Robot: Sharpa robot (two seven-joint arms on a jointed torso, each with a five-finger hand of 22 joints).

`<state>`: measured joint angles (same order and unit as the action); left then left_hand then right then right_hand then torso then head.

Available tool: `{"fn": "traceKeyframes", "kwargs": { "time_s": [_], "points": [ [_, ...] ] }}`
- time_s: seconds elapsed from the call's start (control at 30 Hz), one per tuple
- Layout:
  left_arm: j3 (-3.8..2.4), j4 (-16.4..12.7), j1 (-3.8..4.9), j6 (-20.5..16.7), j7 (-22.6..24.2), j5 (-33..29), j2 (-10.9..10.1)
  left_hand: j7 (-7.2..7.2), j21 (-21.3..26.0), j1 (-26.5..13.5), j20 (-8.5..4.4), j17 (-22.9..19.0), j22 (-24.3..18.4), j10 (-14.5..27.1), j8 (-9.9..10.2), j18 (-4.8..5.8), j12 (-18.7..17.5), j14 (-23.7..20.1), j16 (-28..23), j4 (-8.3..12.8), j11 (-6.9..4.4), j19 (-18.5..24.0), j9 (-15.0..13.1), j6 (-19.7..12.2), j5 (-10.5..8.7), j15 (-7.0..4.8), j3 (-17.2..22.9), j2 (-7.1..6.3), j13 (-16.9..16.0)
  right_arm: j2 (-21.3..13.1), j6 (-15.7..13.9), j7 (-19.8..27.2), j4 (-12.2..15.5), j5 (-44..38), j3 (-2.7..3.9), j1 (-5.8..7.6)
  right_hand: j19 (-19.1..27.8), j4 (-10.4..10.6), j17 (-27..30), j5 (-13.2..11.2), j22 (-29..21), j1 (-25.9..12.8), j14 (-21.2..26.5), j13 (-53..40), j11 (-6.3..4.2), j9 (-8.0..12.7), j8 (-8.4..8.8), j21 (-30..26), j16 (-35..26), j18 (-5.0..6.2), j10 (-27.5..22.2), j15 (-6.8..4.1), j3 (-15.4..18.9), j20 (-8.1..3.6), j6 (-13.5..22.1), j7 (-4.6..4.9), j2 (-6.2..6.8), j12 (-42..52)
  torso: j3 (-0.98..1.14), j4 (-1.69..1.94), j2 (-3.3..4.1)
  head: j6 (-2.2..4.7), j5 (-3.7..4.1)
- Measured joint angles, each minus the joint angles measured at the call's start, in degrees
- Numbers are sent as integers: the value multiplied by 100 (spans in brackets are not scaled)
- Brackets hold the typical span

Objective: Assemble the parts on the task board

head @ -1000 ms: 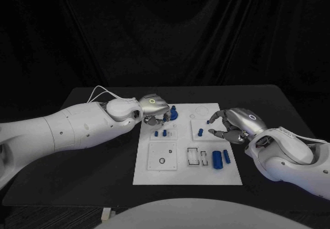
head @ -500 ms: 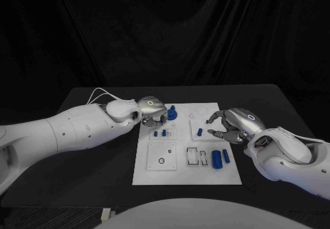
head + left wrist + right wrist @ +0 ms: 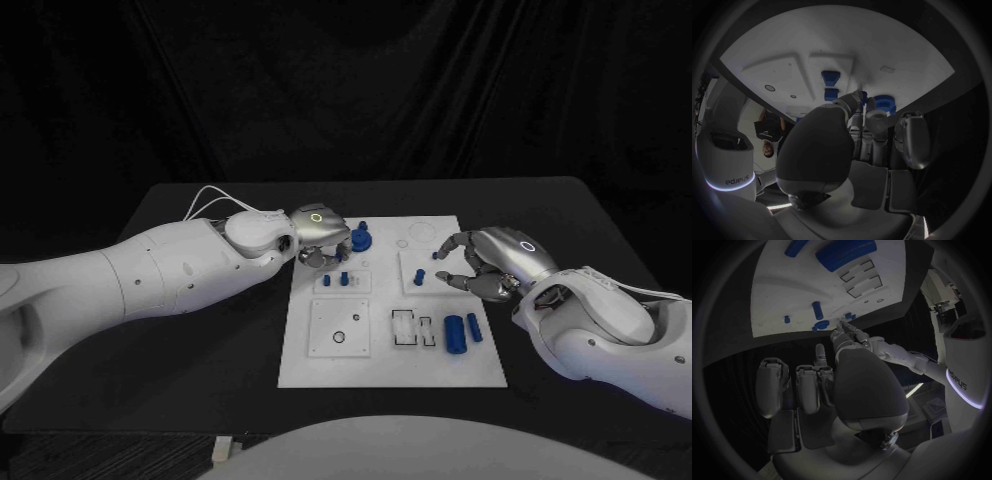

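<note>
The white task board (image 3: 389,355) lies mid-table. A blue round part (image 3: 361,239) stands at its far left corner. My left hand (image 3: 320,243) is against it, and in the left wrist view the thumb and a finger (image 3: 876,117) close on a small blue peg beside the blue round part (image 3: 884,103). My right hand (image 3: 490,260) hovers over the board's right edge with its fingers apart and nothing in them. Its thumb tip is close to a small blue peg (image 3: 821,325). Two short blue pegs (image 3: 338,280) stand just nearer than the left hand.
A blue peg (image 3: 420,275) stands in the plate by the right hand. A large blue cylinder (image 3: 454,333) and a thinner one (image 3: 475,330) lie at the board's near right, beside rectangular slots (image 3: 411,328). The black table (image 3: 202,340) surrounds the board.
My left hand has edged slightly toward the near side while staying at the blue round part. The right hand has not moved.
</note>
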<state>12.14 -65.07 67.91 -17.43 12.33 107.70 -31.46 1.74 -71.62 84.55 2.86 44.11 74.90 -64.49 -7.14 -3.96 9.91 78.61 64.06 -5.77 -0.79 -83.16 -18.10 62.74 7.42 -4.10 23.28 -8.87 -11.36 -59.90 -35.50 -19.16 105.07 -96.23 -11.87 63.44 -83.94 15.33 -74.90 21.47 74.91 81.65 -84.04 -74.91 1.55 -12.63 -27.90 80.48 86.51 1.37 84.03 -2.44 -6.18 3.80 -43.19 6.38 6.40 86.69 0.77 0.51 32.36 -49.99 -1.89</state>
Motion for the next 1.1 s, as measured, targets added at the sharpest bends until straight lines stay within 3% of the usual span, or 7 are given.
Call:
{"fn": "traceKeyframes", "kwargs": {
  "time_s": [1.1],
  "points": [
    [-6,-19,-23,147,-22,-1,15,-35,141,-3,23,-156,4,-7,98,0,-79,-109,-87,-16,-36,65,29,-83,-27,1,15,-4,-7,7,7,0,-8,3,-1,-3,0,0,0,0,0,0,0,1,0,4,0,0,0,0,0,0,0,0,0,0,0,0,-1,2,-1,0,8]
  ]
}}
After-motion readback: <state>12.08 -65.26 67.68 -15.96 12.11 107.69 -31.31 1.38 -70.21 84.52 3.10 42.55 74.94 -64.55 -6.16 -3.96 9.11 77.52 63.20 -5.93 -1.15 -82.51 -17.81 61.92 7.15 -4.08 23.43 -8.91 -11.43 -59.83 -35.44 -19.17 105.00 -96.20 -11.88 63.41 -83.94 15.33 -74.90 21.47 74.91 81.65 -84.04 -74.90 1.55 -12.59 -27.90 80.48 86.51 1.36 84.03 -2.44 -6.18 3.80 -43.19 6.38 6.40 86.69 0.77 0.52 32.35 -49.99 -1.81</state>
